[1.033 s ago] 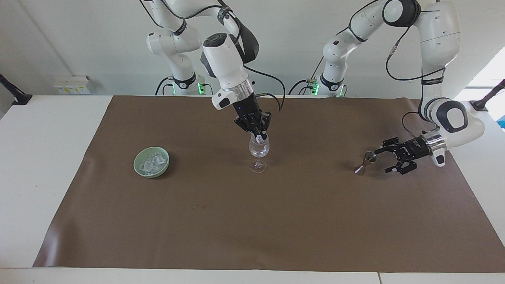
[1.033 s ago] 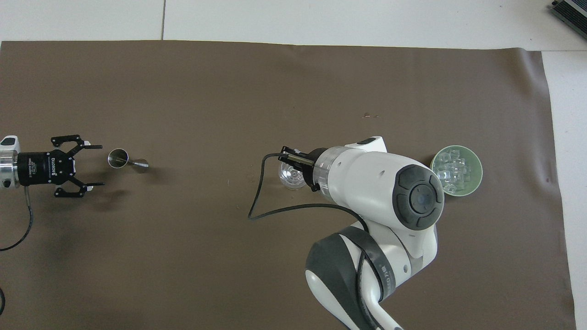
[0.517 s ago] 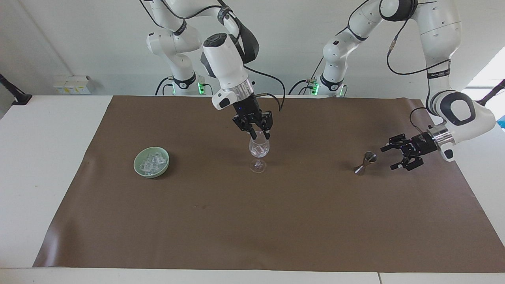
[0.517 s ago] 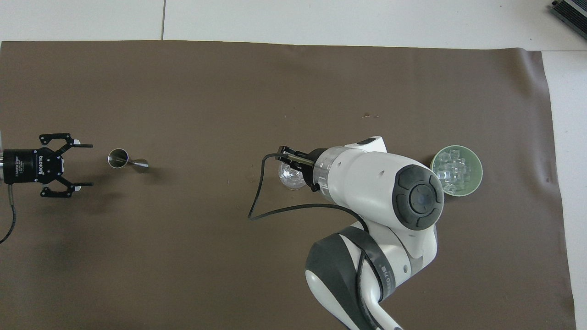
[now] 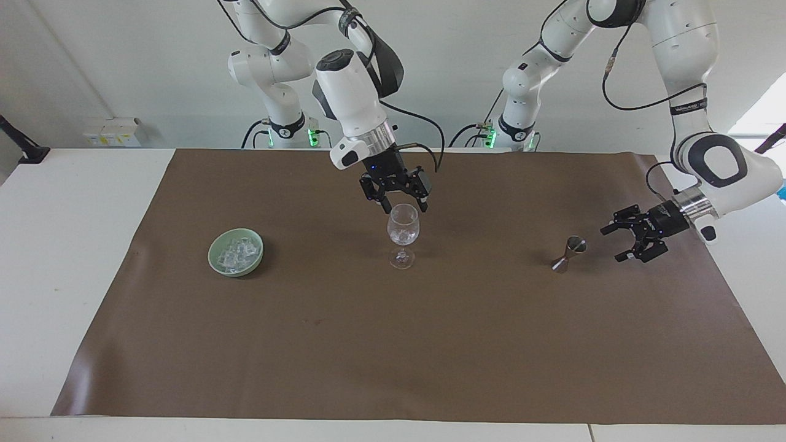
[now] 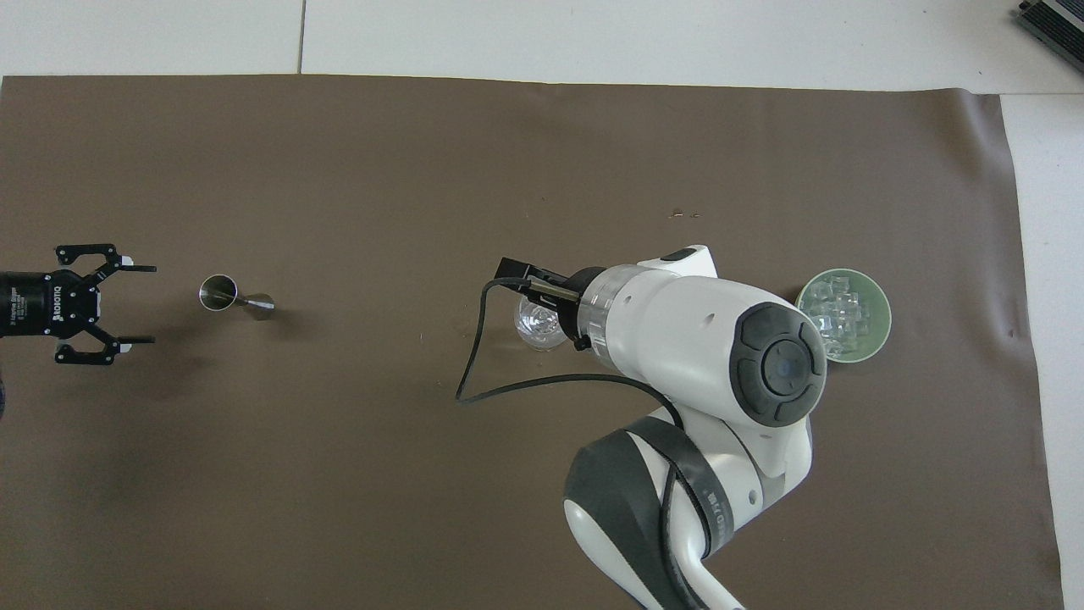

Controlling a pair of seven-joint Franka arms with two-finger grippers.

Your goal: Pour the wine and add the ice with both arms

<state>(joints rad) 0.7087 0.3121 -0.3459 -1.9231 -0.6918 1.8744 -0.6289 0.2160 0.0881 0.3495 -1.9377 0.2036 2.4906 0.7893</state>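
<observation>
Released ice (image 5: 402,234) now lies below the spread right gripper (image 5: 396,204).

A brown mat (image 5: 393,344) covers the white table (image 5: 67,245); white boxes (image 5: 113,131) sit at the wall near the robots.

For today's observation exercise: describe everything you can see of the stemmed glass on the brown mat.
The glass is clear, with a rounded bowl, short stem and round foot. It stands upright mid-mat, between the green bowl and the metal measuring cup. Ice sits inside it. The right gripper hangs open just above its rim; nothing grips it.
</observation>
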